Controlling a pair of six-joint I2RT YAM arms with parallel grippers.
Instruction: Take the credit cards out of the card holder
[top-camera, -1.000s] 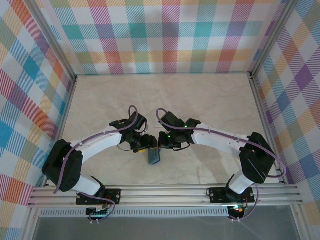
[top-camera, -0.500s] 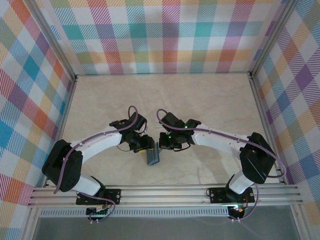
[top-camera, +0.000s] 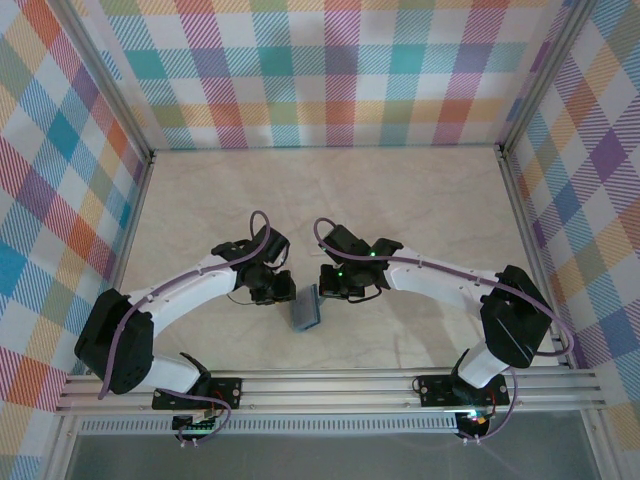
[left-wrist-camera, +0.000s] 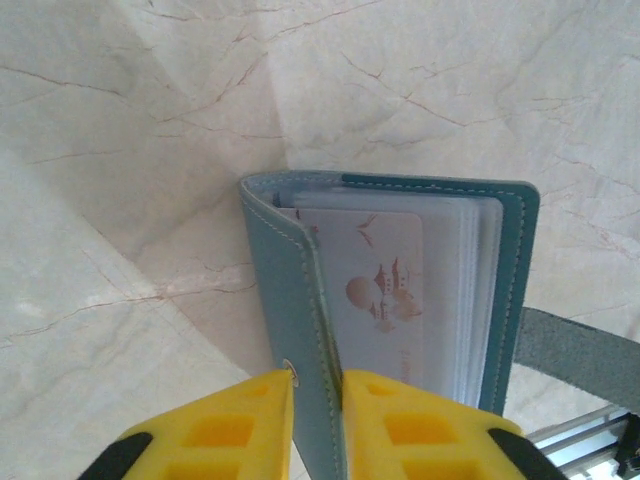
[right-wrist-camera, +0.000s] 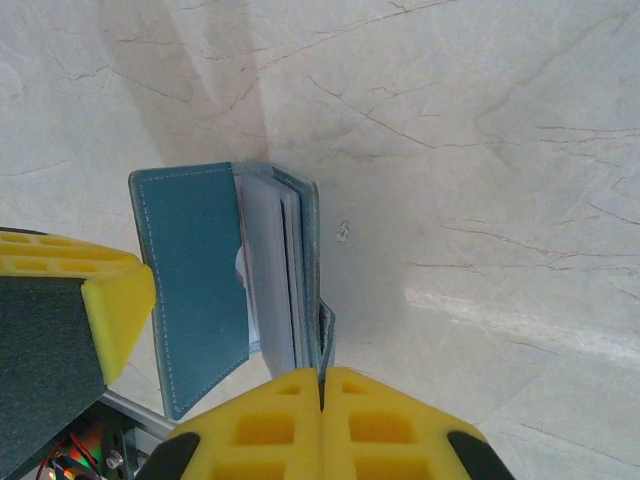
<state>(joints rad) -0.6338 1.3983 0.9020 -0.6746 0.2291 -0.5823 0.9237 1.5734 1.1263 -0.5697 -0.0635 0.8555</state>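
One card holder (top-camera: 305, 313), held open at 6 o'clock of the table (top-camera: 420, 200) centre. One printed credit card (left-wrist-camera: 372, 290) shows inside. The left gripper (left-wrist-camera: 317, 395) pinches its cover at 10 o'clock. The right gripper (right-wrist-camera: 322, 400) is clamped on the opposite cover at 1 o'clock.

Left gripper (left-wrist-camera: 315, 385): we log the jaws narrower than a second ago. The yellow fingers (left-wrist-camera: 235, 420) now pinch one cover of the card holder (left-wrist-camera: 300, 290) between them.

Top view: we see this gripper shifted slightly toward 9 o'clock. Its yellow tips, plain earlier, are now mostly tucked under the wrist.

The left arm's big black joint (top-camera: 115, 345) sits lower, displaced toward 7 o'clock.

The holder spreads wider, and we note a broader, paler face where a darker, narrower shape stood before.
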